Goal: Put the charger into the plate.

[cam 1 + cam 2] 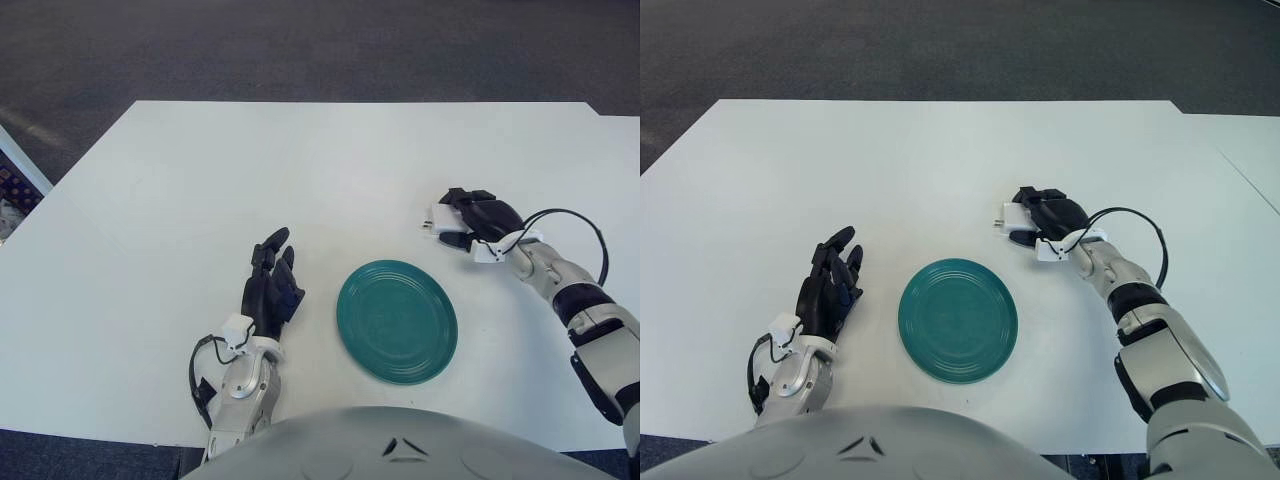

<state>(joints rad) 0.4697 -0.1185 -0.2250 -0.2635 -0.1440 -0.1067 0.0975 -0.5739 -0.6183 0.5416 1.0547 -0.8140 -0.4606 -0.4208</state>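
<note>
1. White table (200,170): fills most of the frame, from the upper edge band down to the lower corners. A dark carpeted floor (300,45) runs across the top of the frame behind it.

2. Robot torso (400,445): a grey curved body section at the bottom centre of the frame, overlapping the table's near edge.

3. Right arm (570,300): enters from the lower right corner and extends up and leftward to the centre right of the frame. A black cable loops above the wrist.

4. Green plate (397,320): round, teal-green, lying flat on the table just below and right of frame centre. Nothing lies in it.

5. Left hand (270,290): lower left of centre, just left of the plate and apart from it. Fingers extended and relaxed, pointing toward the top of the frame, holding nothing.

6. Right hand (480,222): centre right of the frame, above and right of the plate, clear of its rim. Fingers curled down around the charger, closing on it.

7. Charger (441,217): small white block, showing at the left side of the right hand's fingers, with its prongs pointing left. It sits above the plate's upper right rim, outside the plate. It is still resting on the table, not lifted.
</note>
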